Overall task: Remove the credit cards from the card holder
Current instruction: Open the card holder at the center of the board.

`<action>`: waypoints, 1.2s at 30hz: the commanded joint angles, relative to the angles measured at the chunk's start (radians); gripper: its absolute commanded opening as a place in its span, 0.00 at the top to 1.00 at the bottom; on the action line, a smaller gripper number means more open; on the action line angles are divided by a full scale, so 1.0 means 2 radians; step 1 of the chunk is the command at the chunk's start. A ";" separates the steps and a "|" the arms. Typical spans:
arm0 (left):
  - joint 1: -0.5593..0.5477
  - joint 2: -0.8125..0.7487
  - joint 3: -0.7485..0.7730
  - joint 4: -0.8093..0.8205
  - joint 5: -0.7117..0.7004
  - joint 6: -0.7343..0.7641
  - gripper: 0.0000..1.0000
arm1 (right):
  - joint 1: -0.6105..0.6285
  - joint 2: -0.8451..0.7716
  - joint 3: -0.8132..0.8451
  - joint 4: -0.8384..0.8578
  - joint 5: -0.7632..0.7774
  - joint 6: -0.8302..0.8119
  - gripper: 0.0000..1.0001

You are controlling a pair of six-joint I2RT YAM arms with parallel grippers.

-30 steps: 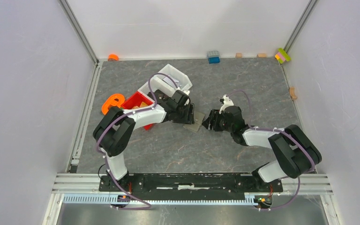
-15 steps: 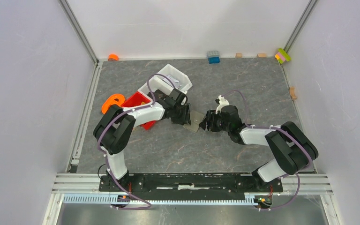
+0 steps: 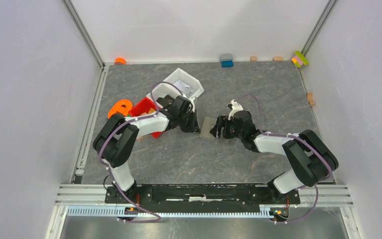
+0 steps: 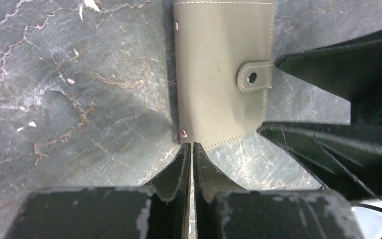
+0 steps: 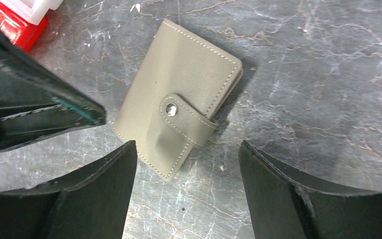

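The card holder (image 5: pixel 179 94) is a matt, finely grained, leather-like material, edged with pale stitching. The snap (image 5: pixel 171 110) on its strap is bright, glossy metal. The counter (image 5: pixel 303 74) is a smooth, stone-patterned surface, dark grey with pale veins and a faint sheen. The fingers of the left end effector (image 4: pixel 189 147) and the right end effector (image 5: pixel 186 149) are black matt plastic, scuffed pale along the edges. The red bin (image 3: pixel 144 106) and the white bin (image 3: pixel 186 79) are smooth, glossy plastic.

Soft even light, possibly blurry edges.
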 commanded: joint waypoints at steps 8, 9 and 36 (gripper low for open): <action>-0.013 -0.038 -0.007 0.038 0.000 -0.010 0.78 | 0.017 0.002 0.048 -0.069 0.090 -0.028 0.23; -0.013 -0.034 -0.002 0.026 -0.013 -0.010 0.69 | 0.019 0.005 0.051 -0.072 0.092 -0.029 0.24; 0.007 0.012 -0.007 0.095 0.061 -0.035 0.78 | 0.019 0.044 0.069 -0.068 0.047 -0.033 0.82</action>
